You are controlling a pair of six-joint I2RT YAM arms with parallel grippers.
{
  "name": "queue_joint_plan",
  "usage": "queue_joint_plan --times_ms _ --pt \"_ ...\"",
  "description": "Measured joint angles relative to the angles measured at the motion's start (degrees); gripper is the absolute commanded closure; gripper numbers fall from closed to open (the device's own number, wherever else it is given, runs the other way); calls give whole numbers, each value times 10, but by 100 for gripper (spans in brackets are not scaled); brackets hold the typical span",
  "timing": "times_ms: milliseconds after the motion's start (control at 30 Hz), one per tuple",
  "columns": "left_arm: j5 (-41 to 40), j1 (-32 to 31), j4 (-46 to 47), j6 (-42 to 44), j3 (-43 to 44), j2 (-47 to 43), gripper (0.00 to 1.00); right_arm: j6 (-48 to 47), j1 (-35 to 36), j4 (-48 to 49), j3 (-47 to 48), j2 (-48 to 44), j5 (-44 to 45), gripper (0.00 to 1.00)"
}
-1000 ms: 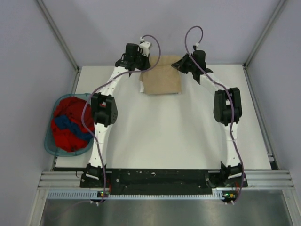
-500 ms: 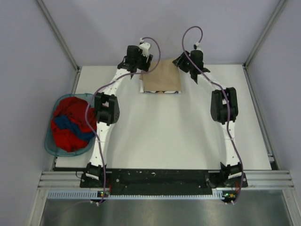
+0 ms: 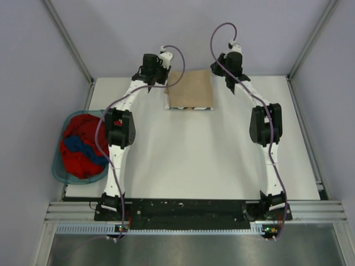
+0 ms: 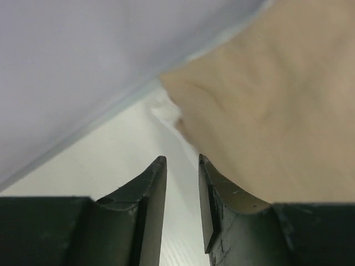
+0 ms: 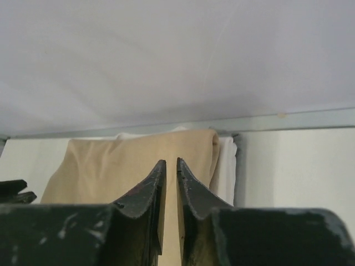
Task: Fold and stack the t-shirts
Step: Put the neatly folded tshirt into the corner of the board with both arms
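Tan shirt lies folded at the tabletop's far edge, atop a white shirt. Left gripper and right gripper flank it, jaws narrowly parted, empty. Red and blue shirts fill the basket off the left edge.

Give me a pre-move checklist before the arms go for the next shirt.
1. Tan shirt folded flat on the stack: ok.
2. It covers the white shirt below, only edges showing: ok.
3. Left gripper free of cloth, jaws apart, nothing between: ok.
4. Right gripper free of cloth, jaws narrowly apart, nothing between: ok.
5. Both grippers beside the stack, not on it: ok.
6. Red and blue shirts waiting in the basket: ok.
7. How many remain there: cannot tell.
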Motion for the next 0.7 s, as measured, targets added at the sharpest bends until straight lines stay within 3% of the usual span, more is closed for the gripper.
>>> queue_joint_plan --times_ms 100,200,433,700 --pt "73 -5 -32 -3 -72 -50 71 6 1 7 -30 -6 -29 97" --pt "105 -14 -48 -10 -77 -58 76 22 2 9 -46 -5 -55 100" --pt "86 -15 -77 -34 -39 -28 83 63 2 24 -48 14 -77 100" --pt "71 1 -92 -35 -35 -1 82 87 2 9 -34 63 -82 100"
